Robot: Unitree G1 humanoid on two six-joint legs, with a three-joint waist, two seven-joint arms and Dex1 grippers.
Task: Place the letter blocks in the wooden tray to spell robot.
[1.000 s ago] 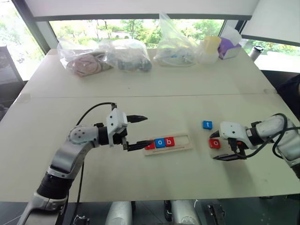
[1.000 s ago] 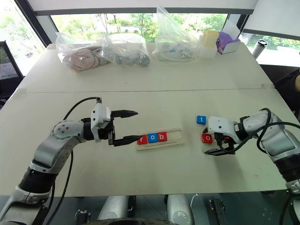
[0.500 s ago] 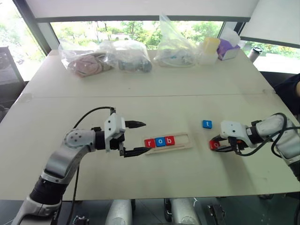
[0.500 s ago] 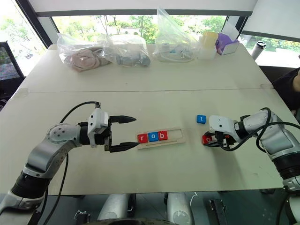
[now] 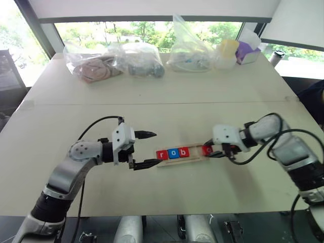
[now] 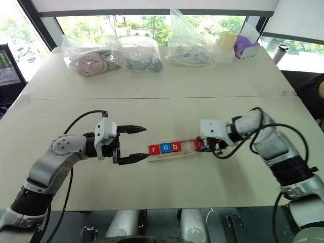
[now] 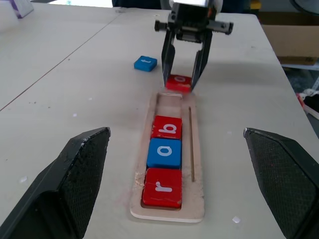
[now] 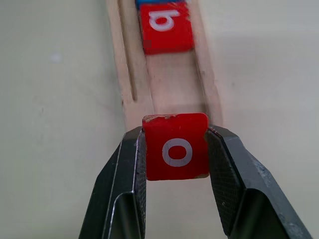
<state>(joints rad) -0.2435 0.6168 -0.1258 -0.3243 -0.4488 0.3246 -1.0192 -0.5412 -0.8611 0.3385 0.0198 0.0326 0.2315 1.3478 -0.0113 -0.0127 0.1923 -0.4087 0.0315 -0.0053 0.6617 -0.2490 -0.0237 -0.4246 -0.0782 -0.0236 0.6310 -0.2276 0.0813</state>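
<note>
The wooden tray (image 5: 196,152) lies mid-table holding three letter blocks: red r (image 5: 161,155), blue o (image 5: 172,153) and red b (image 5: 184,152). Its right part is bare. My right gripper (image 5: 208,151) is shut on a red o block (image 8: 175,146), held at the tray's right end, just outside the rim. A blue t block (image 7: 145,63) lies on the table beyond that end. My left gripper (image 5: 153,148) stands open and level just left of the tray, its fingers wide apart with nothing between them.
Clear plastic bags (image 5: 114,61) with items, a yellow cup (image 5: 227,48) and a purple box (image 5: 246,51) line the far edge of the table. A seam (image 5: 152,104) crosses the tabletop behind the tray.
My right gripper shut on the red o block at the right and carried it left to the tray's right end. The left gripper stayed open beside the tray.
</note>
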